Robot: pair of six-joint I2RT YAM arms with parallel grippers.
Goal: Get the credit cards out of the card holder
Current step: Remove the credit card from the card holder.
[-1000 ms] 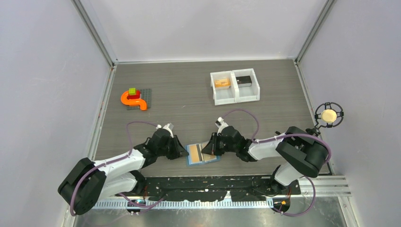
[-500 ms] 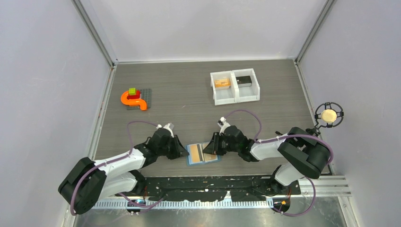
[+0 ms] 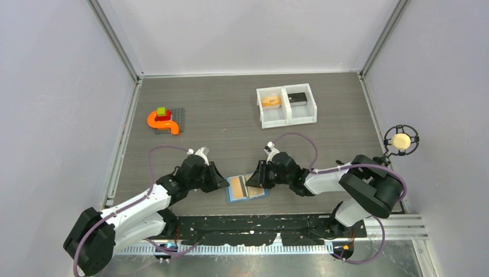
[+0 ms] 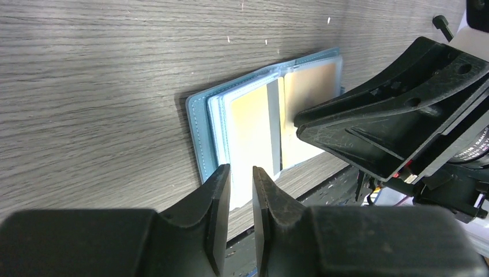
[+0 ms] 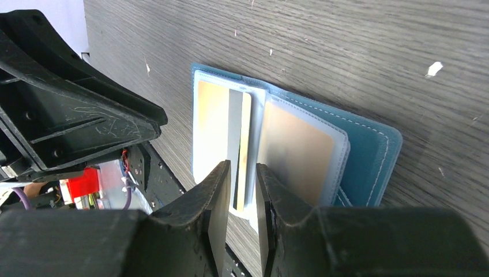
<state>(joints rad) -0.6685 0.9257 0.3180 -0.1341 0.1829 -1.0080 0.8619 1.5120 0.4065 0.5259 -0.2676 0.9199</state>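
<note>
The card holder (image 3: 249,188) lies open and flat on the bench (image 3: 230,124), between the two grippers, with its spine running away from the arm bases. The right gripper (image 5: 242,170) is the nearer to the work. In its own view it hangs right over the near end of a gold card (image 5: 222,115) with a grey stripe, which lies in the clear pocket on the half farther from it. The card's long axis runs straight ahead from the slot between the fingers, so a pull back along that line should slide it out lengthwise. The fingers stand nearly together with the card's end showing between them. Whether they actually clamp it cannot be told. The left gripper (image 4: 241,173) sits at the holder's outer edge on its own side. Its fingers are drawn close too, with a pale strip of pocket edge in the slim gap. It looks placed to pin that side, but a firm pinch cannot be confirmed. The pocket on the half under the right gripper shows a blurred tan face (image 5: 300,156), possibly a second card. My judgement is that the draw belongs to the right arm, along the card's length, while the left steadies the holder against sliding.
</note>
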